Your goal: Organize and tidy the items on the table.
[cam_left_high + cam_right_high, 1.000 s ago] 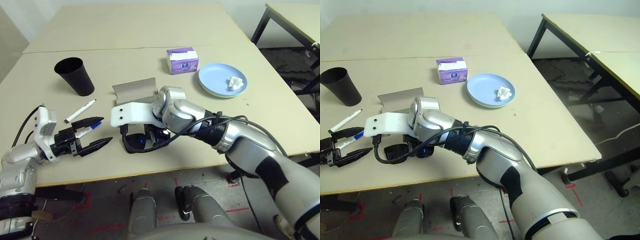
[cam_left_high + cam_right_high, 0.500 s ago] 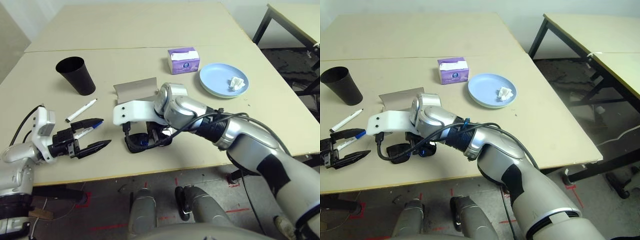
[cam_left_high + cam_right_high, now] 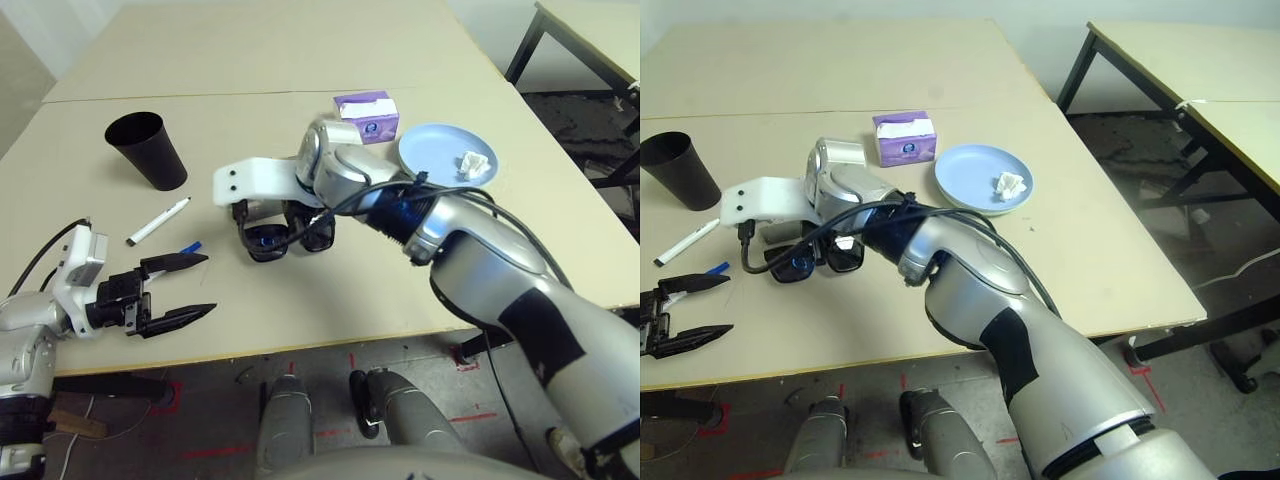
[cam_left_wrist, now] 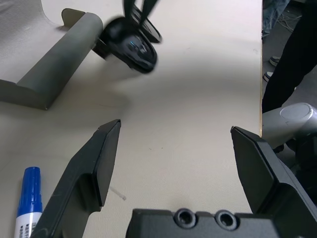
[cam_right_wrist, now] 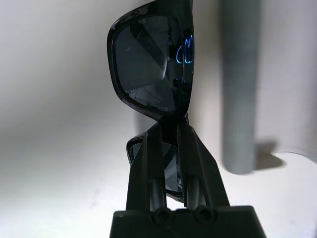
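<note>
**Inspector:** Your right gripper (image 5: 171,130) is clamped on the black sunglasses (image 3: 285,238), its 2 fingers (image 5: 153,163) pressed together on the frame at the bridge. The glasses hang clear of the table (image 3: 330,300), lenses down, just beside the grey glasses case (image 4: 54,74).

**Operator:** And the left side?

**Inspector:** Your left gripper (image 3: 185,288) has its 2 fingers (image 4: 91,163) spread wide apart and holds nothing. It hovers low near the table's front edge. The blue-capped marker (image 4: 27,198) lies just beside 1 finger, not touching it.

**Operator:** The other items?

**Inspector:** The second white marker (image 3: 158,221) lies between that gripper and the black tapered cup (image 3: 146,150), which stands upright on your left. The crumpled white tissue (image 3: 1010,185) rests in the blue plate (image 3: 960,170) on your right. A green plate sits beneath it. A purple tissue box (image 3: 905,138) stands just beside that plate. A person's dark trouser leg (image 4: 292,59) shows past the table edge.
</note>
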Controlling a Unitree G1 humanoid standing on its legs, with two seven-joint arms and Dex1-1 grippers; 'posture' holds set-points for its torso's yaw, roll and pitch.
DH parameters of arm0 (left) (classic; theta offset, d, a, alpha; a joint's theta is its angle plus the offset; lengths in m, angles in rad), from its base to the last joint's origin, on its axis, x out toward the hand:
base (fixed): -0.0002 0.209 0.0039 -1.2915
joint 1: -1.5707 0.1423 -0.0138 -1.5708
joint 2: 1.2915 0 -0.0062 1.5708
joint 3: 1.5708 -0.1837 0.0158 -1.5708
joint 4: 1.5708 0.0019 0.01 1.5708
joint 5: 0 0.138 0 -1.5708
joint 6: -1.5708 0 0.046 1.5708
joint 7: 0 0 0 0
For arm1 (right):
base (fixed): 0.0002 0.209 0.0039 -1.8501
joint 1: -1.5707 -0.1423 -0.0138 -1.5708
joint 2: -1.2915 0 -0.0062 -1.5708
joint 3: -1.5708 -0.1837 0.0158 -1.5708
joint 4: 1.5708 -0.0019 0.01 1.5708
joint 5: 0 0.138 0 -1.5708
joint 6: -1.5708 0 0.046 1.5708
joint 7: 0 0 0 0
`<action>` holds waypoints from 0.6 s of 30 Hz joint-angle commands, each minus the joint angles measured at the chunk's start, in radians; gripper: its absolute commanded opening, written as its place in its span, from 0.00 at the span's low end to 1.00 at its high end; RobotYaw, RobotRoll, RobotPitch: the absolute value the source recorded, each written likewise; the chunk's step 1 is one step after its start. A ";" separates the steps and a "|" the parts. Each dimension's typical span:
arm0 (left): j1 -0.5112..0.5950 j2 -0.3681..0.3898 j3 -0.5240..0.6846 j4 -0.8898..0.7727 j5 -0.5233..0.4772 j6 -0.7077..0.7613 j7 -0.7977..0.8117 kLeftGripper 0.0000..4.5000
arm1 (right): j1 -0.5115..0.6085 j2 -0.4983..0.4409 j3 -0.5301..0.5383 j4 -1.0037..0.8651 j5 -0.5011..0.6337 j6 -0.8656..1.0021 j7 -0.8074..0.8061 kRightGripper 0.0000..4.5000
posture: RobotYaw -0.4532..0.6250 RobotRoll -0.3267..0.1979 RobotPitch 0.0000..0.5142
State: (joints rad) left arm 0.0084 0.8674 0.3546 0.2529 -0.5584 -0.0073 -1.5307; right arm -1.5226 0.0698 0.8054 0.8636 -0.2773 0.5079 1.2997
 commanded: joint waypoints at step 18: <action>0.104 0.026 0.189 -0.006 -0.020 -0.004 0.087 1.00 | -0.187 0.134 -0.230 0.395 -0.049 -0.297 -0.232 0.02 | 0.53 0.62 0.35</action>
State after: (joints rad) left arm 0.0936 0.8965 0.5107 0.2672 -0.5656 -0.0138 -1.4595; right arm -1.6806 0.1421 0.6005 1.2437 -0.3224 0.2285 1.0869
